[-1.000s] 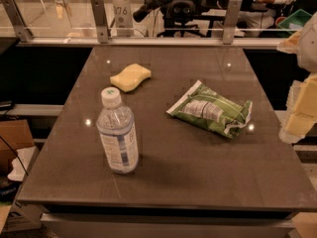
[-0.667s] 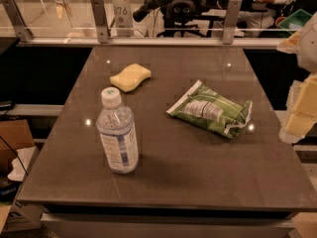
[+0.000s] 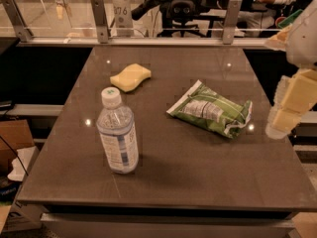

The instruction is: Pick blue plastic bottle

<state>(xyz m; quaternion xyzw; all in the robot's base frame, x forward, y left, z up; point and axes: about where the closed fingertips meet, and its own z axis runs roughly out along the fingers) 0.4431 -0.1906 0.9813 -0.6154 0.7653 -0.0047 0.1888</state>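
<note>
The blue plastic bottle (image 3: 117, 134) stands upright on the front left part of the brown table (image 3: 198, 177). It is clear and ribbed, with a white cap bearing a small green mark and a pale label. My gripper (image 3: 290, 108) is at the right edge of the view, beside the table's right side, far to the right of the bottle and holding nothing that I can see. Its pale yellow blocks show.
A green snack bag (image 3: 212, 110) lies right of centre, between the bottle and the gripper. A yellow sponge (image 3: 130, 77) lies at the back left. A glass rail with metal posts (image 3: 99, 19) runs behind the table. A cardboard box (image 3: 12, 143) sits on the floor at left.
</note>
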